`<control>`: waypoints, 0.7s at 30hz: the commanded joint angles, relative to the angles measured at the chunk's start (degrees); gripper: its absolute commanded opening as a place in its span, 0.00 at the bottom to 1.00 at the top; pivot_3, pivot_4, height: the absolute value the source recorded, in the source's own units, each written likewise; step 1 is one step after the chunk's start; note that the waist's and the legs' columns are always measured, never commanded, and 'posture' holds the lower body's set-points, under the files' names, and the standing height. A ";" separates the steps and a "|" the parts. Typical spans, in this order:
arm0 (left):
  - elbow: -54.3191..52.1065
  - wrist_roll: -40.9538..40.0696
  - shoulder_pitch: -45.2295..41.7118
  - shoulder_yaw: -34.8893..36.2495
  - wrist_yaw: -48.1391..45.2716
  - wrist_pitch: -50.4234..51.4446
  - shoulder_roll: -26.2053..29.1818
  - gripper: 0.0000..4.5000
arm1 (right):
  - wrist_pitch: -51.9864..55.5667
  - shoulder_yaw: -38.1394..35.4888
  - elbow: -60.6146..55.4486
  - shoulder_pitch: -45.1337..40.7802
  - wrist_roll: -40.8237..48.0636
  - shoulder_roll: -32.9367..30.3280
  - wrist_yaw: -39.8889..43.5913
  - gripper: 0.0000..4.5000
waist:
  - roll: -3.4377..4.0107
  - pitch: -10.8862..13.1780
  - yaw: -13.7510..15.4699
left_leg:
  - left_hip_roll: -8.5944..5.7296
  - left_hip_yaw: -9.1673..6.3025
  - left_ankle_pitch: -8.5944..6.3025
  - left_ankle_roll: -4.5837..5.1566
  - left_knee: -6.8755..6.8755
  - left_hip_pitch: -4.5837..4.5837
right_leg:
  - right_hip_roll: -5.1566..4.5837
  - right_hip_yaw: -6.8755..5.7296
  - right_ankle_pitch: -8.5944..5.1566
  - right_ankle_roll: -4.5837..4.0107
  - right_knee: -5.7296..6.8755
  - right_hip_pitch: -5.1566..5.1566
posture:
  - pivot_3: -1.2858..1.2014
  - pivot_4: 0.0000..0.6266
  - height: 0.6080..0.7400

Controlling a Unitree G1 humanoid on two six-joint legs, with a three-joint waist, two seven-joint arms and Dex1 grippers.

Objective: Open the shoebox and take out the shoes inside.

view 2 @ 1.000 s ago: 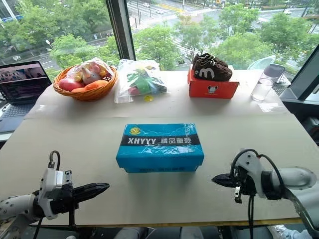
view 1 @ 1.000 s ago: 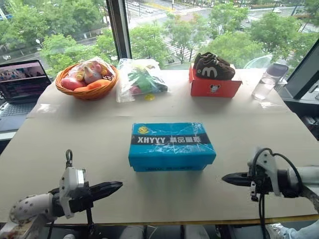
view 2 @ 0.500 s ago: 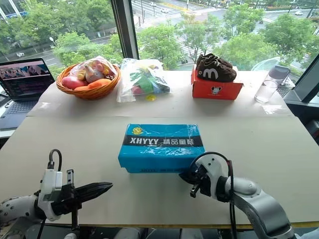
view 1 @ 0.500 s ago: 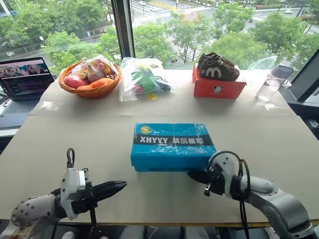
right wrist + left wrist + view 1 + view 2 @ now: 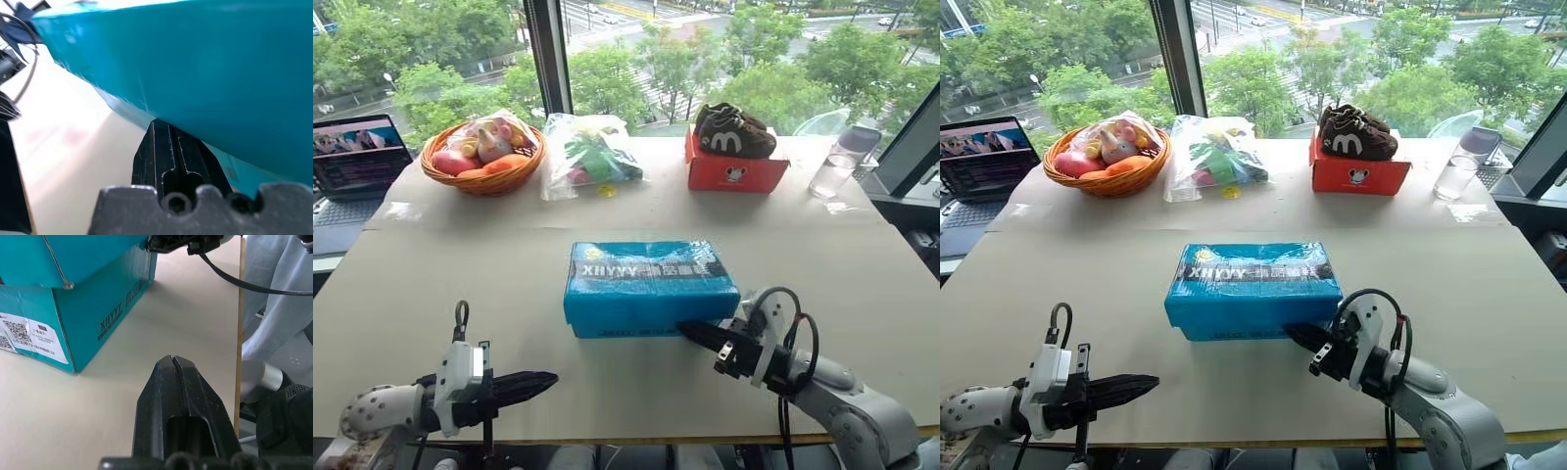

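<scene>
Blue shoebox (image 5: 651, 287) lying mid-table (image 5: 862, 264), lid on, right gripper (image 5: 688, 332) with fingers pressed together, tip under the lid's front right edge, left gripper (image 5: 546, 378) likewise closed, hovering near the table's front edge, well apart from the box.

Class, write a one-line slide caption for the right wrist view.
Shut right gripper wedges its tip under the near lid edge of the blue shoebox.

Bare table (image 5: 460, 284) lies open to the left, right and front of the shoebox (image 5: 649, 286), except where the right gripper (image 5: 690, 333) presses at its near right corner, while a basket (image 5: 481, 162), bag (image 5: 588, 155) and red-orange box (image 5: 734, 171) crowd the far edge.
</scene>
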 commanded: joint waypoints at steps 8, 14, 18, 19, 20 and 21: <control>-0.20 -0.15 -0.62 -0.61 -0.23 -1.95 -0.17 0.00 | -2.11 -5.06 -1.02 -8.28 7.07 1.06 -4.03 0.01 | 0.04 0.03 -0.34 | 0.20 0.00 -0.02 -0.03 -0.03 -0.02 | 0.03 0.00 0.00 -0.02 -0.04 -0.05 | 0.52 0.24 1.00; -1.34 -0.42 -0.16 -1.46 1.92 -3.70 -3.47 0.00 | -3.01 -1.43 6.26 -24.29 1.62 -4.13 -2.50 0.01 | 0.10 0.06 -0.53 | 0.29 0.04 -0.02 -0.03 -0.02 0.05 | 0.10 -0.02 0.03 -0.07 -0.03 0.00 | 0.52 0.24 1.00; -2.06 0.95 0.68 -4.61 3.42 -6.36 -7.28 0.00 | -9.49 1.25 19.53 -43.36 -5.85 -0.22 -5.95 0.01 | 0.28 0.19 -1.43 | 0.25 0.25 -0.03 -0.06 -0.02 0.04 | 0.16 0.04 0.20 -0.17 -0.07 -0.13 | 0.52 0.24 1.00; -2.38 0.68 0.57 -5.17 4.19 -6.04 -7.93 0.00 | -10.60 0.33 22.67 -47.47 -6.13 1.80 -7.72 0.01 | 0.28 0.19 -1.44 | 0.30 0.25 -0.04 -0.06 -0.04 0.07 | 0.23 0.01 0.18 -0.22 -0.06 -0.12 | 0.52 0.24 1.00; -2.46 0.24 0.38 -5.48 4.90 -5.93 -8.64 0.00 | -11.70 -0.26 25.07 -50.50 -6.64 3.37 -8.83 0.01 | 0.28 0.19 -1.45 | 0.36 0.23 -0.04 -0.06 -0.07 0.06 | 0.32 0.02 0.18 -0.26 -0.05 -0.16 | 0.52 0.24 1.00; -2.40 0.00 0.16 -5.69 5.51 -6.25 -9.40 0.00 | -12.90 -0.37 27.03 -52.64 -7.67 4.46 -9.58 0.01 | 0.28 0.19 -1.29 | 0.39 0.19 -0.04 -0.06 -0.10 0.04 | 0.38 0.02 0.17 -0.34 -0.03 -0.21 | 0.52 0.24 1.00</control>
